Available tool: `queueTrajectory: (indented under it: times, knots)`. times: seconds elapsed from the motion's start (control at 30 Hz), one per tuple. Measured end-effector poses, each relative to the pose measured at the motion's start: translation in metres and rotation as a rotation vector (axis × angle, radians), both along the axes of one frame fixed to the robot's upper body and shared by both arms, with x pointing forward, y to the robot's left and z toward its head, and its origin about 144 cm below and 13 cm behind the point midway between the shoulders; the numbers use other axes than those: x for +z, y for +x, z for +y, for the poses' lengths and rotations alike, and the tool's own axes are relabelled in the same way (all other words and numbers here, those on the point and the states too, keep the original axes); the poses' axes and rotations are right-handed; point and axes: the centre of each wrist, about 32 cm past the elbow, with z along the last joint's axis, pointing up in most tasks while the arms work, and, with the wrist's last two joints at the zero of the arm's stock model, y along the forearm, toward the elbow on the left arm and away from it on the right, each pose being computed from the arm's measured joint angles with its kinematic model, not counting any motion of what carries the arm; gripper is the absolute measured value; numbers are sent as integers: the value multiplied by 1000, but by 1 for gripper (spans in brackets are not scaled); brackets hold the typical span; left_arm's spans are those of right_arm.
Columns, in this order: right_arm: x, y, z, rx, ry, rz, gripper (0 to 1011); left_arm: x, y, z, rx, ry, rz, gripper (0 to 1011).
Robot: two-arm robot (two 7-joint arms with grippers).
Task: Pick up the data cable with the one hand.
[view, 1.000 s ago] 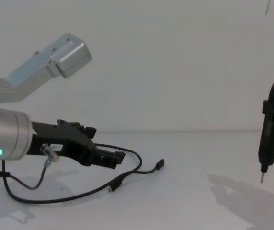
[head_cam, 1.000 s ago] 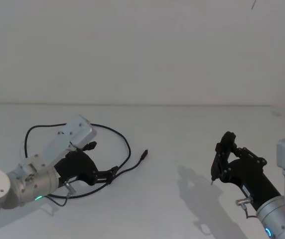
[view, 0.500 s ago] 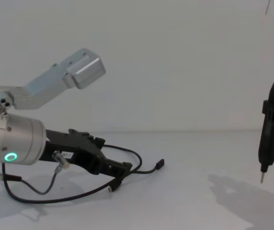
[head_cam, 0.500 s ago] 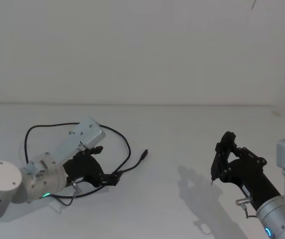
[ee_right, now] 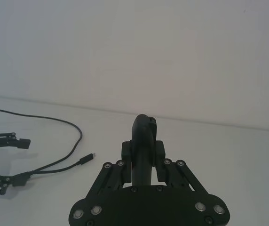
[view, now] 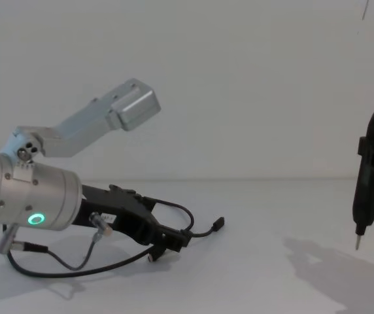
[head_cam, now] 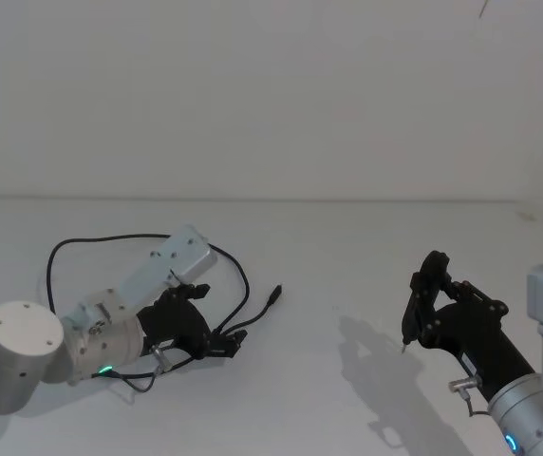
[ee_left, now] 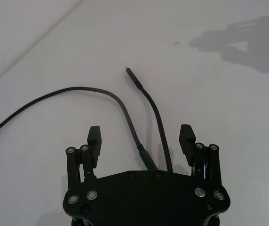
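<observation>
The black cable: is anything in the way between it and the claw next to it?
Nothing visible is. The left gripper is open, its fingers on either side of two strands of the cable on the table. The right gripper, holding a pen-like tool, is far off.

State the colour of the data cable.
The data cable is black; left wrist view shows it best.

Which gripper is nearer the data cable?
Left. The left gripper is open, low over the table, its fingers straddling two strands of the data cable. The right gripper hangs far to the right, shut on a pen-like tool.
</observation>
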Motion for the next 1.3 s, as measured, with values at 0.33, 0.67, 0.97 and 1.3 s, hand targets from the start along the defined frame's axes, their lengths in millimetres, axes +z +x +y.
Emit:
queueTrajectory:
  times: [0.33,0.67,0.97,1.3]
  knots:
    - [0,0,0,0,0,0,279,-3,5,-6,-5,6,19,979]
    - [0,0,0,0,0,0,279,-4,7,-9,-7,10,29,738]
    - [0,0,0,0,0,0,279,-5,8,-11,-8,10,33,412]
    - [0,0,0,0,0,0,279,-5,8,-12,-9,11,35,119]
